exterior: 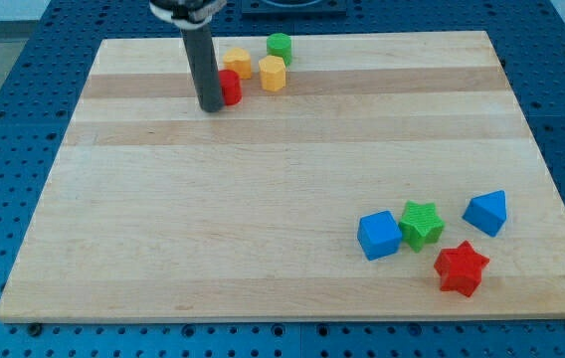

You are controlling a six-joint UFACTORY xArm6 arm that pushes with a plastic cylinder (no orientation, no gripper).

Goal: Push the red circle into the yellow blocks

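The red circle (231,87) lies near the view's top, left of centre, partly hidden by my rod. My tip (209,106) rests on the board touching the red circle's left side. Two yellow blocks sit close by: one yellow block (238,63) just above the red circle, and a yellow hexagon-like block (273,73) to its upper right. A small gap shows between the red circle and the right yellow block.
A green circle (280,46) sits above the yellow blocks near the board's top edge. At the lower right lie a blue cube (379,236), a green star (421,223), a blue triangle-like block (487,212) and a red star (461,268). The wooden board (163,219) lies on a blue perforated table.
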